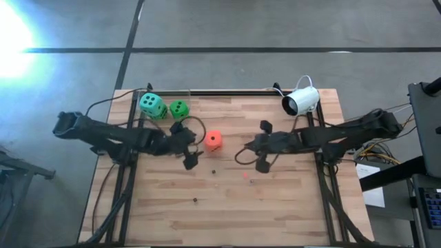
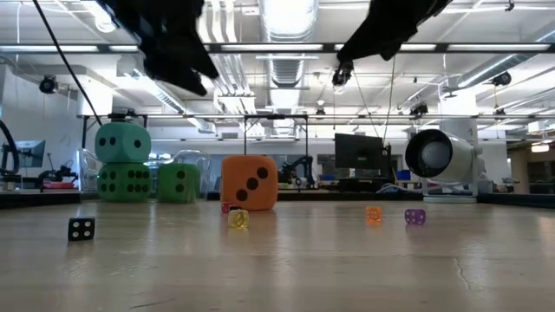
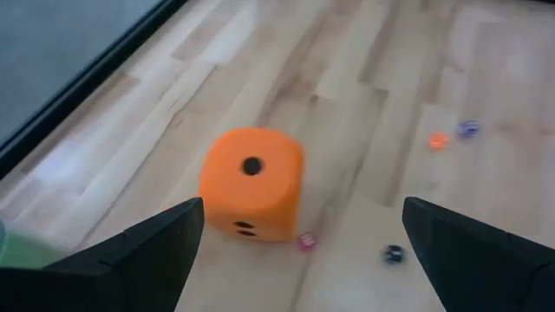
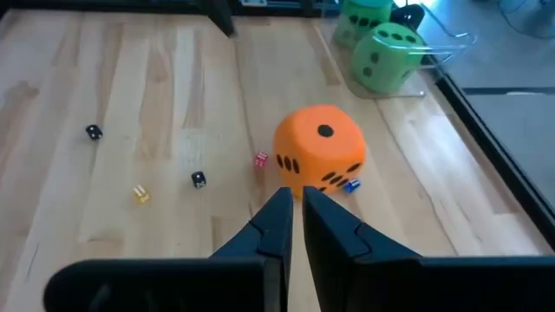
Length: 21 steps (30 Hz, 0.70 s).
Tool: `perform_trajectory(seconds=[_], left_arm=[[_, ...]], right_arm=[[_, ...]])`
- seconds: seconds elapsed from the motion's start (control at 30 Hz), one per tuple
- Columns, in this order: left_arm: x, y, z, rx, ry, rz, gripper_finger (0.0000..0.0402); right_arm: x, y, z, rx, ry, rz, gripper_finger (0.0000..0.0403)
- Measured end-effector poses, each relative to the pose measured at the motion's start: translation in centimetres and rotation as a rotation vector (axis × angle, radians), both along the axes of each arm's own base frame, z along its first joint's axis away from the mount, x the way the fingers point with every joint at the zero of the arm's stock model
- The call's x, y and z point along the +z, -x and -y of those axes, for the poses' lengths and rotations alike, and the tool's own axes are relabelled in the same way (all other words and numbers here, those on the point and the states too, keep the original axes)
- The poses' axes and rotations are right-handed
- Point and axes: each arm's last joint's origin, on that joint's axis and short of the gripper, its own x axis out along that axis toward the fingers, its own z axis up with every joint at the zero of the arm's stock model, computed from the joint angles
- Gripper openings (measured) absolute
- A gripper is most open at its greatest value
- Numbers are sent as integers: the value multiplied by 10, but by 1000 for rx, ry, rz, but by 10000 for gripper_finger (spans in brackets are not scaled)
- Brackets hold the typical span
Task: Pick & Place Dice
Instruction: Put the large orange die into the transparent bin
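Note:
The orange-red die [image 1: 213, 140] rests on the table's middle, one pip up; it also shows in the left wrist view [image 3: 251, 184] and the right wrist view [image 4: 319, 159]. My left gripper [image 1: 189, 145] is open just left of it, above the table, with its fingertips [image 3: 186, 221] short of the die and apart from it. My right gripper [image 1: 251, 145] is shut and empty to the die's right, its tips [image 4: 295, 198] pointing at it. At the far left the teal die [image 2: 122, 143] sits on top of a green die [image 2: 124, 180]. The second green die [image 2: 179, 184] stands beside them.
A white camera [image 1: 301, 101] stands at the table's far right. Tiny dice lie scattered on the wood: black [image 2: 81, 228], yellow [image 2: 238, 218], orange [image 2: 373, 214], purple [image 2: 414, 217]. A clear container edge [image 4: 451, 39] stands by the green dice. A black rail [image 1: 227, 92] runs along the far edge.

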Motion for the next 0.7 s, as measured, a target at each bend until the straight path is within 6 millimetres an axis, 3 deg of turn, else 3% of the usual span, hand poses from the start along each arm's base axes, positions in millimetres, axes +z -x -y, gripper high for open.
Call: perform_trajectory(seconds=[0.2,0.33,0.5,0.7], left_arm=[[-13,-18,-34,-61,-12,-114,399],[-17,-35,-40,-155,-87,-179,399],[-24,-56,-43,-303,-49,-224,399],[-35,-76,-60,-225,18,-267,399]], right_arm=[[0,15,2,2,-13,43,27],[-7,20,3,1,-11,24,27],[-15,18,3,1,-12,22,27],[-16,17,3,3,-10,23,27]])
